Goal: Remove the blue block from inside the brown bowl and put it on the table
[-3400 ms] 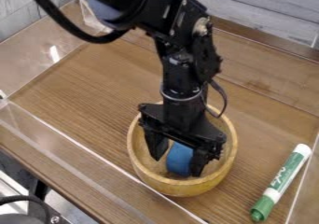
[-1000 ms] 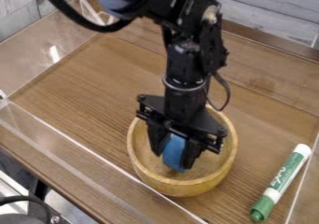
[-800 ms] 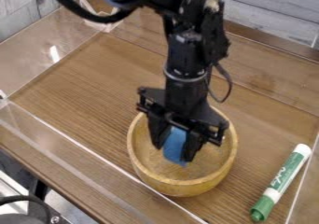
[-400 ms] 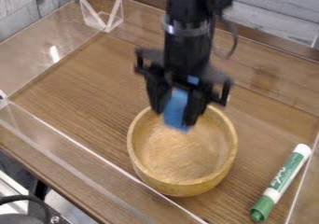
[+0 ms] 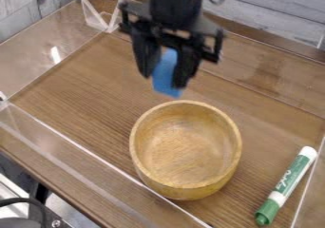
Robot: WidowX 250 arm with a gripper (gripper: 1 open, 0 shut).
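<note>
Gripper [image 5: 168, 83] — upper centre, clamped on blue block [image 5: 166, 74]. Brown bowl [image 5: 187, 149] — below it on table [image 5: 76, 85], empty.

Soft, even daylight – bright glare streaks my glossy table [image 5: 76, 99] at upper left. My gripper [image 5: 170, 66] is smeared by motion blur – the whole picture is small and grainy.

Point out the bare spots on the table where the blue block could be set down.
The table is bare left of the brown bowl, toward the clear wall, and again behind the bowl. It is tightest at the right, between bowl and marker. The gripper holds the blue block above the table.
</note>
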